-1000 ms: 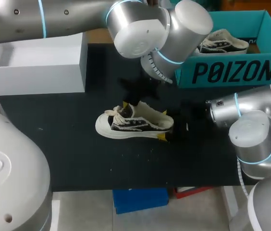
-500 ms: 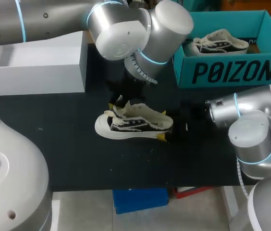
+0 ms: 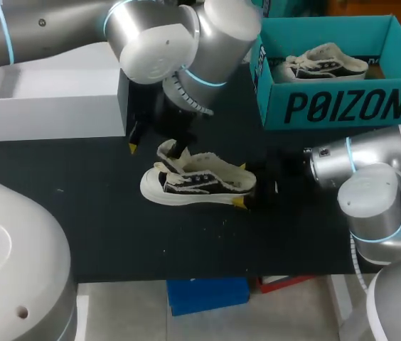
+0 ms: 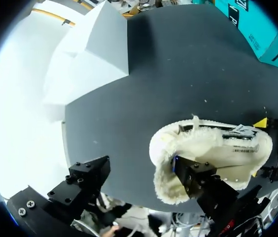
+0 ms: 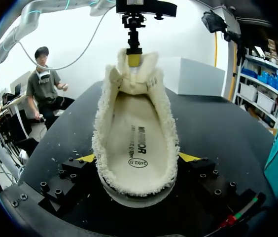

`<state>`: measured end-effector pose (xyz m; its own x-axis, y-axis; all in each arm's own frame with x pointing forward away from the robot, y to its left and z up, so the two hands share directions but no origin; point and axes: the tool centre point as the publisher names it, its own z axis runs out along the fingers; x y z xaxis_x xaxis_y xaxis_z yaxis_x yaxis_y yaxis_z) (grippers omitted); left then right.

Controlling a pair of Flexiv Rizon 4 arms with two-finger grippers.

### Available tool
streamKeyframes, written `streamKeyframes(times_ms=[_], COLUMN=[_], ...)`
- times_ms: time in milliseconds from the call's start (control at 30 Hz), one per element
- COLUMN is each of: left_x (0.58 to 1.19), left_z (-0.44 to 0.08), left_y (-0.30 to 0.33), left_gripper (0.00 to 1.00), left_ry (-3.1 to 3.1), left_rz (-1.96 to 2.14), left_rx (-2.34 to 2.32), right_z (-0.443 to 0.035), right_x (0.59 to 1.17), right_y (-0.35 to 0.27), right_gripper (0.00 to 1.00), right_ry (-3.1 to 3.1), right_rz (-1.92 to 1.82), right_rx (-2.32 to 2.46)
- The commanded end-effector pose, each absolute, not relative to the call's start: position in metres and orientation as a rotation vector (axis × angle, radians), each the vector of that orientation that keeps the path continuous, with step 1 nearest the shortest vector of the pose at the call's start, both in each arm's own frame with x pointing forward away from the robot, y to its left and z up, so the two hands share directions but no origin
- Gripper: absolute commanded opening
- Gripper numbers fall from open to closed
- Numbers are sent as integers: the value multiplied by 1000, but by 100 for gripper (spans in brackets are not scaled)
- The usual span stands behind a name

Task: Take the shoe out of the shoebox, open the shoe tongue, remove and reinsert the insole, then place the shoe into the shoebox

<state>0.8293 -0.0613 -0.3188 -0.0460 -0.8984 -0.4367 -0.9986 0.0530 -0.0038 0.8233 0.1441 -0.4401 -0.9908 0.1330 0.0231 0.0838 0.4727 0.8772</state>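
Head view overhead; both wrist views close on shared shoe (image 3: 200, 183).

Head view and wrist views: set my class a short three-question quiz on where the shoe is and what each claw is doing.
1. True or false: the shoe the claws work on is inside the teal box.
2. The right claw is shut on the shoe's: A toe, B heel, C laces.
3. Is the left claw open or shut?
Key: 1 false, it stands on the table; 2 B; 3 open.
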Motion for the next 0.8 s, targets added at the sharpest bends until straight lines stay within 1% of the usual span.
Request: streamKeyframes(times_ms=[33,800], left_x=[826,811], left_z=[-320,-357], left_y=[-47,-16], left_gripper=[100,100], left_ry=[2023,2022], left_rz=[412,512], left_rx=[-1927,-2031], right_z=[-442,-442], right_x=[823,823], right_y=[145,145], right_gripper=[0,0], right_ry=[2655,2655], right_rz=[1573,1573], right_rx=[200,200])
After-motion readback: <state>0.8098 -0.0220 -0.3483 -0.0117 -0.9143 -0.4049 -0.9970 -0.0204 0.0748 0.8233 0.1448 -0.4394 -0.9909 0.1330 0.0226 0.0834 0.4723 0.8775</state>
